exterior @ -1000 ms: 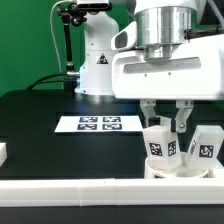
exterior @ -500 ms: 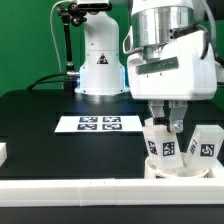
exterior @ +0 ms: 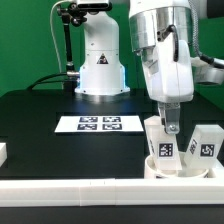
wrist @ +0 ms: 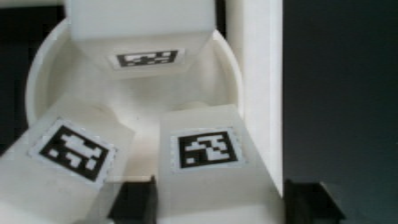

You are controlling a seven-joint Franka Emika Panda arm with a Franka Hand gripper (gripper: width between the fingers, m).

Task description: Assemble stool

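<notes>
The round white seat (exterior: 176, 166) lies on the black table by the front rail, at the exterior view's right. Three white block legs stand on it. My gripper (exterior: 166, 128) comes straight down and is shut on the top of one leg (exterior: 163, 150). Another leg (exterior: 203, 146) stands free, further to the exterior view's right. In the wrist view my gripper (wrist: 222, 200) has its dark fingers (wrist: 143, 200) on either side of the held leg (wrist: 208, 150). The second leg (wrist: 71, 152) stands beside it, with the tagged third leg beyond.
The marker board (exterior: 99, 124) lies flat mid-table. A long white rail (exterior: 90, 190) runs along the front edge, close to the seat. A small white part (exterior: 3, 152) sits at the exterior view's left edge. The robot base (exterior: 98, 60) stands behind.
My wrist has turned about its vertical axis over the seat while staying shut on the leg. The leg has turned with it. The other legs and the seat have stayed put.
</notes>
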